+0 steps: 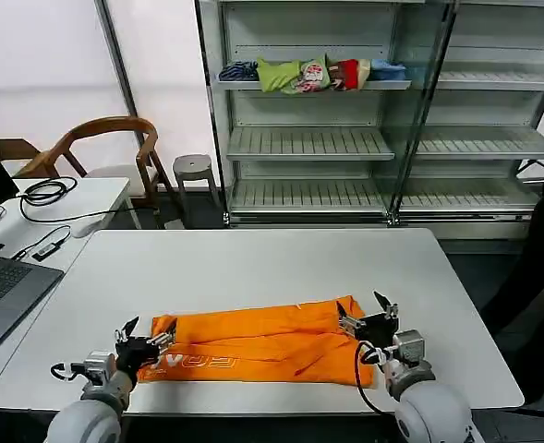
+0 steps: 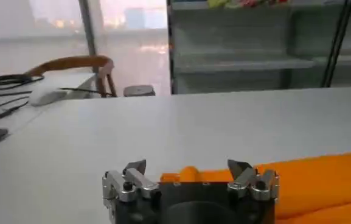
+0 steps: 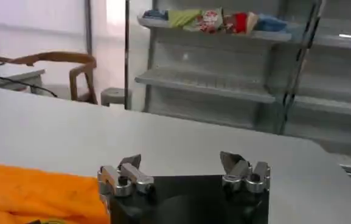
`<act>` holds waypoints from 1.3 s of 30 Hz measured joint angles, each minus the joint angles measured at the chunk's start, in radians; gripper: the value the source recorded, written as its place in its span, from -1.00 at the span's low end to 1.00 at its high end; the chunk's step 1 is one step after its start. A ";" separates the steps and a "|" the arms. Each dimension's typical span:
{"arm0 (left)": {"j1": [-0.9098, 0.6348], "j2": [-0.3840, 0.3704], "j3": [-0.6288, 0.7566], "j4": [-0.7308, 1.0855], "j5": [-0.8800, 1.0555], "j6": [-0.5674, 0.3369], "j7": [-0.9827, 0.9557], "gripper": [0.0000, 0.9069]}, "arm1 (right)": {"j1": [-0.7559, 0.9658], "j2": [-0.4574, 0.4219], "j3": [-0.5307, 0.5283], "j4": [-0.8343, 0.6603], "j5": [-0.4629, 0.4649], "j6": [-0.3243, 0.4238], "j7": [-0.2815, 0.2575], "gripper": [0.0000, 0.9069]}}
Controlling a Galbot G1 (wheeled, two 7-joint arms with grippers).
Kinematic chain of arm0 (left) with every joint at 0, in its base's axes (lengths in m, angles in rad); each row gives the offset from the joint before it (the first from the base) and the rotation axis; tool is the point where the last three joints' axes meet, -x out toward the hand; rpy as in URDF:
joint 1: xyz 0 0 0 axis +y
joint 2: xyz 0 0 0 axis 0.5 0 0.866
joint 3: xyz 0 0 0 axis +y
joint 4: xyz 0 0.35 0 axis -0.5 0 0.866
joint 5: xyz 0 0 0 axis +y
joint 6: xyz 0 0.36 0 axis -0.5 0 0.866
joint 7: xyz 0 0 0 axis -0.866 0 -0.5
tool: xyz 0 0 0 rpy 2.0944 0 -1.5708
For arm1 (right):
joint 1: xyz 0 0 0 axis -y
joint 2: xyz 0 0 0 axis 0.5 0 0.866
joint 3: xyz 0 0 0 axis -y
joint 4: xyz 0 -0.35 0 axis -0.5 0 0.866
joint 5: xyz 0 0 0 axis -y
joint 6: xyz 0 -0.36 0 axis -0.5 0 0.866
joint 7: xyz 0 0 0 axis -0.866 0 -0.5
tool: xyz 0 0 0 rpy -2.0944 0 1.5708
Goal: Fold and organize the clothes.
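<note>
The T-shirt point(image 1: 262, 346) is soft matt orange cloth, creased along its folds. It lies on a smooth matt white table point(image 1: 253, 268). Both grippers' fingers point(image 2: 135, 176) look like bare metal on black housings. The chair point(image 1: 105, 138) is glossy wood.

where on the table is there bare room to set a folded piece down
The white table is bare across its far half, between the bright orange cotton T-shirt and the far edge facing the metal shelf rack. The near edge is crowded: the shirt lies there, with the open left tool and open right tool at its ends.
</note>
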 measured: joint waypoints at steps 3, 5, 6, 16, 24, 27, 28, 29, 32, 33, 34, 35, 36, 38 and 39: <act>0.009 -0.004 0.003 -0.003 -0.004 -0.003 -0.031 1.00 | -0.015 0.002 0.005 0.005 -0.010 0.006 -0.002 1.00; 0.016 -0.006 0.006 -0.008 -0.006 -0.005 -0.046 1.00 | -0.021 0.003 0.008 0.007 -0.015 0.008 -0.003 1.00; 0.019 -0.007 0.007 -0.011 -0.007 -0.006 -0.054 1.00 | -0.023 0.004 0.008 0.008 -0.018 0.009 -0.004 1.00; 0.023 -0.029 0.035 0.005 -0.013 -0.019 -0.095 1.00 | -0.040 0.013 0.010 0.012 -0.040 0.015 -0.007 1.00; 0.014 -0.038 0.041 0.023 -0.018 -0.025 -0.108 1.00 | -0.050 0.017 0.011 0.012 -0.052 0.019 -0.009 1.00; 0.009 -0.038 0.041 0.032 -0.018 -0.026 -0.111 1.00 | -0.053 0.018 0.012 0.012 -0.056 0.019 -0.010 1.00; 0.009 -0.037 0.042 0.034 -0.018 -0.026 -0.112 1.00 | -0.053 0.018 0.013 0.012 -0.056 0.019 -0.011 1.00; 0.009 -0.037 0.043 0.036 -0.018 -0.026 -0.112 1.00 | -0.054 0.018 0.014 0.012 -0.057 0.019 -0.011 1.00; 0.010 -0.037 0.043 0.041 -0.018 -0.025 -0.114 1.00 | -0.058 0.017 0.015 0.012 -0.060 0.022 -0.013 1.00; 0.010 -0.039 0.044 0.042 -0.018 -0.024 -0.115 0.58 | -0.058 0.018 0.015 0.012 -0.061 0.023 -0.013 1.00; 0.012 -0.040 0.045 0.043 -0.017 -0.023 -0.115 -0.67 | -0.059 0.019 0.014 0.012 -0.061 0.023 -0.014 1.00; 0.013 -0.041 0.046 0.043 -0.017 -0.023 -0.115 -0.67 | -0.059 0.020 0.014 0.011 -0.063 0.023 -0.014 1.00; 0.014 -0.042 0.047 0.044 -0.016 -0.022 -0.115 -0.96 | -0.059 0.021 0.013 0.010 -0.064 0.024 -0.015 1.00; 0.016 -0.046 0.051 0.047 -0.016 -0.021 -0.115 -0.96 | -0.060 0.021 0.011 0.009 -0.066 0.025 -0.016 1.00; 0.017 -0.047 0.053 0.047 -0.016 -0.021 -0.114 -0.96 | -0.059 0.021 0.011 0.009 -0.067 0.025 -0.016 1.00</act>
